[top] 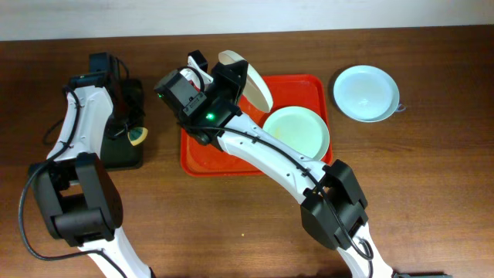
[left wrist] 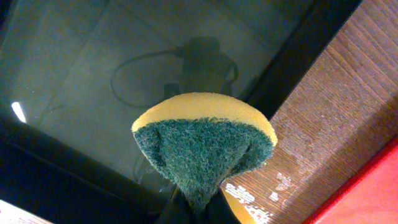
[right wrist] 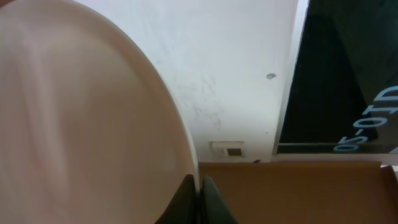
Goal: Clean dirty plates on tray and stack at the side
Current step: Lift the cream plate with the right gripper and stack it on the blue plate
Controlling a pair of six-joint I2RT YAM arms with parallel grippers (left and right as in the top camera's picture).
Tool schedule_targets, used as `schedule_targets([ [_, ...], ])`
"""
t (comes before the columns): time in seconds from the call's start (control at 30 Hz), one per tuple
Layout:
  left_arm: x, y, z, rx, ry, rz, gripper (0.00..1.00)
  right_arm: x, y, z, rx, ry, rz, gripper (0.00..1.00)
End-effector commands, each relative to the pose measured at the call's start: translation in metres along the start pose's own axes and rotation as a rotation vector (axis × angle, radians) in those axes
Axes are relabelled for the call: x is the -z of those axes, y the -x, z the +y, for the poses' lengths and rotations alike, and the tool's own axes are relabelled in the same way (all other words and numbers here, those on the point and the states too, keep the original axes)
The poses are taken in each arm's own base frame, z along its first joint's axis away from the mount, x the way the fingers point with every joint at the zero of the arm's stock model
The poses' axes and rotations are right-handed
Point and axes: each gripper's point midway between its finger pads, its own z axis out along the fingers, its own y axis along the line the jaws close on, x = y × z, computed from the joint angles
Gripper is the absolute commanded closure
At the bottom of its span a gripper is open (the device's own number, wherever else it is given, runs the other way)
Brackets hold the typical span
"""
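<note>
Above the red-orange tray (top: 202, 158), a cream-white plate (right wrist: 81, 124) is pinched at its rim by the right fingers (right wrist: 210, 202). A green-and-yellow sponge (left wrist: 205, 146) is clamped by the left fingers (left wrist: 177, 214).

Table (top: 432, 193): brown wood grain seen, low sheen. Red tray (top: 301, 89): smooth plastic, slightly glossy. Cream plate (right wrist: 74, 124): smooth, matt-looking face noted. Mint plate (top: 297, 131) and pale plate (top: 365, 93): smooth, soft gloss. Sponge (left wrist: 205, 149): yellow foam faced with a coarse, fibrous green scouring pad. Black tray (left wrist: 93, 74): smooth and glossy, reflections seen in it. Arm shells (top: 262, 150): smooth white plastic, black parts matt.
</note>
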Motion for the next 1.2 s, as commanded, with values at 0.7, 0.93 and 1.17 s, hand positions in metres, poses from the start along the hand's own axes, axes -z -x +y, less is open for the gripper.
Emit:
schedule_targets([
  [0.7,0.003,0.001,0.003,0.009,0.01,-0.013,1.0,-0.269,-0.374,0.057,-1.25,0.948,0.719,0.96],
  [0.93,0.003,0.001,0.003,0.009,0.01,-0.013,1.0,-0.273,-0.38,0.074,-1.281,0.916,0.745,0.81],
  [1.17,0.003,0.001,0.002,0.007,0.01,-0.013,1.0,-0.241,-0.357,0.05,-1.356,1.031,0.703,0.5],
])
